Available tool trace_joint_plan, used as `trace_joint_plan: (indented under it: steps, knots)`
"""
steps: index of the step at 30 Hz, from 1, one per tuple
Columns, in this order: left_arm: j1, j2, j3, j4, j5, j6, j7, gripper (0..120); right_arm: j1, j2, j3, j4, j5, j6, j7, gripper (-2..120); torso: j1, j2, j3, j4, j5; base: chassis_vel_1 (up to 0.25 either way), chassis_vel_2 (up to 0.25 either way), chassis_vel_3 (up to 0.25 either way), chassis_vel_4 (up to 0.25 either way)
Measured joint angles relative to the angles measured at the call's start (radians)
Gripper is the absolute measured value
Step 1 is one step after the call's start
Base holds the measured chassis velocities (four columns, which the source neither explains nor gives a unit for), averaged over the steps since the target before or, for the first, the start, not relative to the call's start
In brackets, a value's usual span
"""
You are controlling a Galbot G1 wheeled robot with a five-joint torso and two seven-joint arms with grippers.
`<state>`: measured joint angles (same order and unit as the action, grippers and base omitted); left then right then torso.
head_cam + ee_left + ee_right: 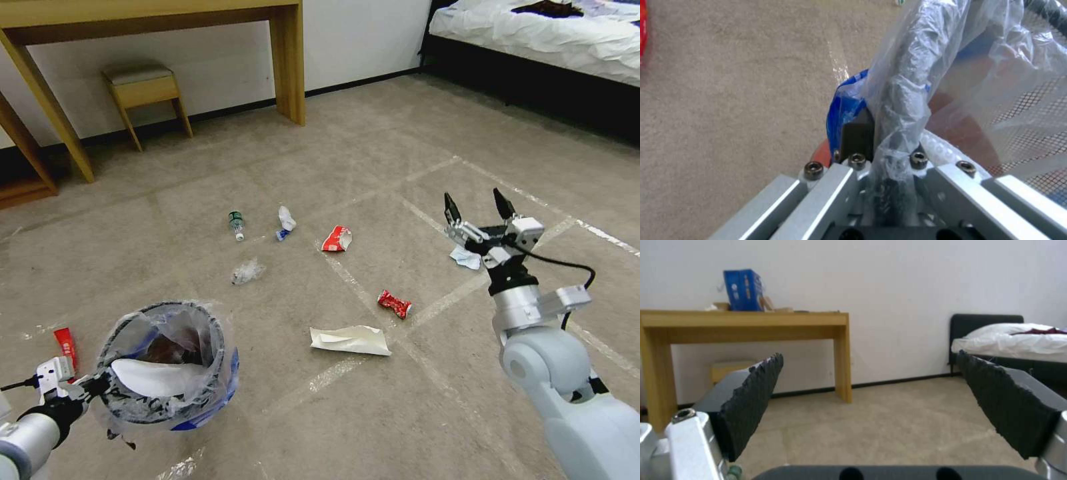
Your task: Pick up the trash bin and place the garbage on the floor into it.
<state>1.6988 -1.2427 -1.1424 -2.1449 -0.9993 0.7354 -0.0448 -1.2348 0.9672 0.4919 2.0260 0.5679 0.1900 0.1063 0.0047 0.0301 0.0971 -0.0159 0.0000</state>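
Observation:
The trash bin (167, 363) hangs at the lower left, its dark rim wrapped in a crinkly clear-and-blue bag, with a white insole (157, 377) inside. My left gripper (100, 385) is shut on the near rim; the left wrist view shows the left gripper (887, 140) pinching the bagged rim (907, 83). Garbage lies on the floor (400, 167): a green-labelled bottle (236, 224), a white-and-blue wrapper (286, 221), a red wrapper (337, 239), clear plastic (248, 271), a crushed red can (394, 303), folded white paper (350, 339). My right gripper (477, 203) is raised, open and empty; its dark pads (755, 396) stand wide apart.
Another red wrapper (66, 347) lies left of the bin, and a white scrap (465, 257) lies behind the right gripper. A wooden desk (287, 60) and stool (143, 87) stand at the far wall. A bed (533, 40) is at the far right.

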Motion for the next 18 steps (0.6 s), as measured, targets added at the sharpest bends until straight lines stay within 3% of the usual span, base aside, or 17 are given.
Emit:
trace_joint_plan:
  steps: [18]
  knots:
    - [0.006,0.0,-0.021,0.015,-0.006,0.0,-0.005,1,-0.023,0.021,-0.029,-0.025,-0.023,0.01,-0.013,100,0.0,0.0,0.0,-0.0003,0.0,-0.037,-0.035,-0.035,-0.04]
